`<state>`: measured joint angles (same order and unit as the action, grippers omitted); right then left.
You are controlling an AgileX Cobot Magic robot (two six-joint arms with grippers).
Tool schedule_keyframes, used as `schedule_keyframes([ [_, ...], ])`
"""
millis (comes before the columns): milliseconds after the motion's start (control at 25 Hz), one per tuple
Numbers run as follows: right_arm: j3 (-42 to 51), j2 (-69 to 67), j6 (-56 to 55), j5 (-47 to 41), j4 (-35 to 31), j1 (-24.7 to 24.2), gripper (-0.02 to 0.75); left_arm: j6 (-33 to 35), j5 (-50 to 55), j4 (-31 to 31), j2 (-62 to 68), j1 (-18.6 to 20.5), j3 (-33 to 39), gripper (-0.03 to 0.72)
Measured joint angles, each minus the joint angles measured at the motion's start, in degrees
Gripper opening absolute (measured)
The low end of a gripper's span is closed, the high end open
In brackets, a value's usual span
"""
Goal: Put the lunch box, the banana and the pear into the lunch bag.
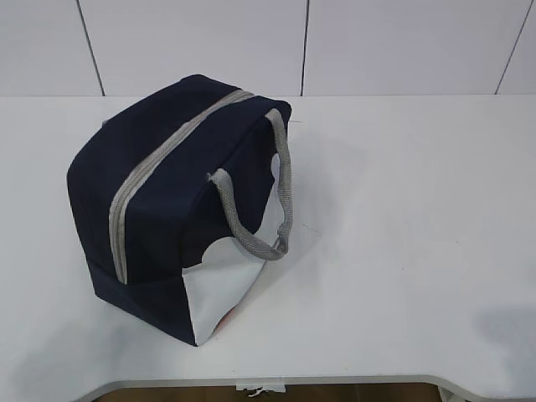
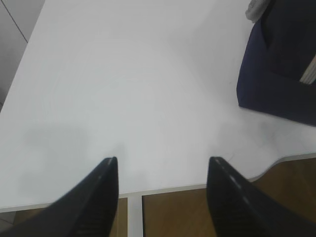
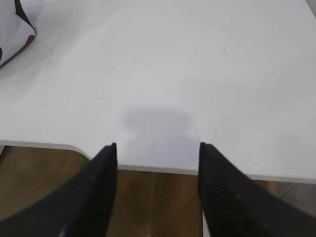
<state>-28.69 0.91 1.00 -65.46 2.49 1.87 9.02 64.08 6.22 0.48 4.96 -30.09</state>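
Table (image 1: 402, 251) right half bare; lunch bag (image 1: 167, 209) left.

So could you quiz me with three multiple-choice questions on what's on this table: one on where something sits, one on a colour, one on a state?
1. Where on the white table does the boxy navy-blue fabric lunch bag sit in the exterior view?
A. left
B. far right
C. front right corner

2. What colour are the bag's webbing handles?
A. red
B. grey
C. black

3. How are the left hand and right hand?
A. both open and empty
B. both gripping fruit
C. one holding the bag

Answers: A, the bag stands left of centre; B, the strap loop is grey; A, bare table shows between the fingers.
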Motion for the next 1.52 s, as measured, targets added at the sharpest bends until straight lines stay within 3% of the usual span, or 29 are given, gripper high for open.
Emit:
schedule_keyframes([
  [1520, 0.0, 0.0, 0.0, 0.0, 0.0, 0.0, 0.414, 0.0, 0.0, 0.0, 0.0, -0.5, 0.0, 0.433],
])
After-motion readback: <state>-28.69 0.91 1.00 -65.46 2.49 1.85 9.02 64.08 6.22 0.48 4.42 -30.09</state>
